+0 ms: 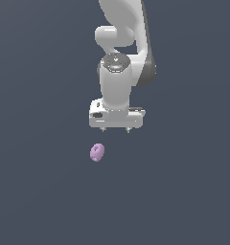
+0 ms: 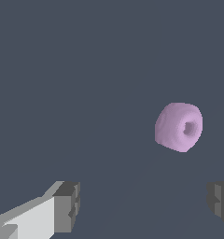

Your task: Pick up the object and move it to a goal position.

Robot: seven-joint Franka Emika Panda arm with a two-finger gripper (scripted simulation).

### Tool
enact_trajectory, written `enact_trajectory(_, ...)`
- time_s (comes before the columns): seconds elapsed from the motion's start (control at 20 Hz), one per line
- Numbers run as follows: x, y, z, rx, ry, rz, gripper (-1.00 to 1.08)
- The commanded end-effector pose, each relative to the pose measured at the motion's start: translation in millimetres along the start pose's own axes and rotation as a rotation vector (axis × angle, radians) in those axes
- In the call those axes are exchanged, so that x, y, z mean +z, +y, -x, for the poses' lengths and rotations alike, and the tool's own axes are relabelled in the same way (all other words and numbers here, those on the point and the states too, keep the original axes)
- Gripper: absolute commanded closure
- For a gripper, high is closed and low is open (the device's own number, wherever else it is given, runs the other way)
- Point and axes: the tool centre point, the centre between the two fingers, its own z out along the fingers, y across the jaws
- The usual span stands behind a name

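The white, rounded Panda arm (image 1: 119, 57) hangs down over a flat, dark slate-blue surface (image 1: 40, 191), ending in a boxy white gripper (image 1: 115, 129) whose short fingertips point downward. The small pale-purple rounded lump with a dimple (image 1: 97, 152) — shaped like a tiny doughnut — lies on the surface below the gripper and a little toward the exterior view's left, not touching it. In the wrist view the lump (image 2: 179, 126) shows its dimple (a shallow grey hollow), and the grey finger pads (image 2: 67, 206) stand well apart — released, holding nothing.
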Motion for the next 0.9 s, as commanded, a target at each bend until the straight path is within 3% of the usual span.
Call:
enact_trajectory(0.0,0.0,0.0,0.0,0.0,0.0,0.0,-0.92)
enact_trajectory(0.4,-16.9,6.3,-8.7,-0.043,0.036,0.025,-0.92)
enact_trajectory(0.85,-7.1,15.1,-12.9,-0.002,0.031,0.021,-0.92)
